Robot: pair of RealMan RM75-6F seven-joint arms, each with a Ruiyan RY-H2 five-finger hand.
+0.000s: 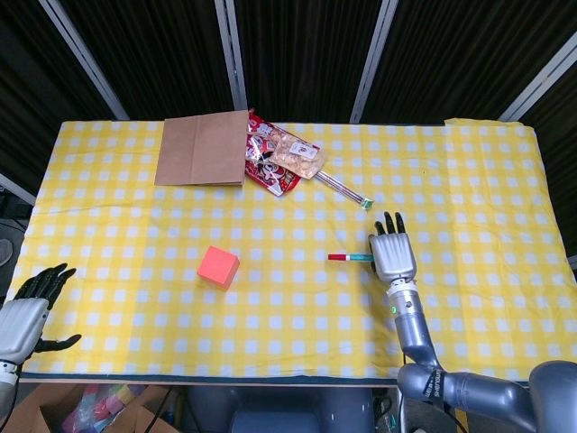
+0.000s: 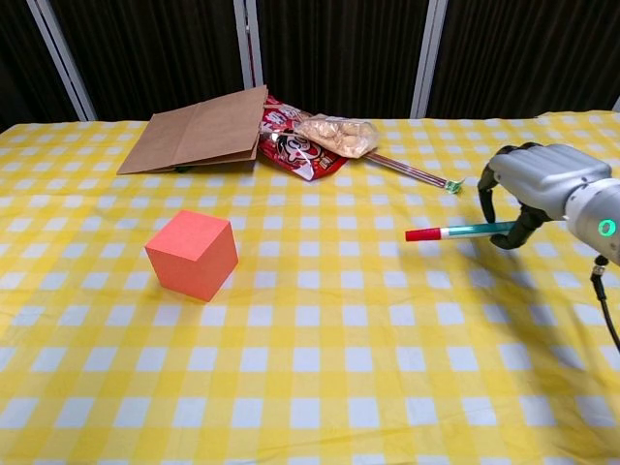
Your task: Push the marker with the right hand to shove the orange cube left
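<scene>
— What has the right robot hand (image 2: 528,189) got?
— It grips the marker (image 2: 455,232), red cap pointing left, above the counter (image 2: 310,387).
— And the orange cube (image 2: 193,254)?
— Well apart, far left of the cap. The left robot hand (image 1: 32,302) hangs released off the counter's near-left edge.

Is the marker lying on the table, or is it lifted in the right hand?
Lifted. In the chest view the right hand holds the marker roughly level, its red tip pointing toward the orange cube, far apart from it.
</scene>
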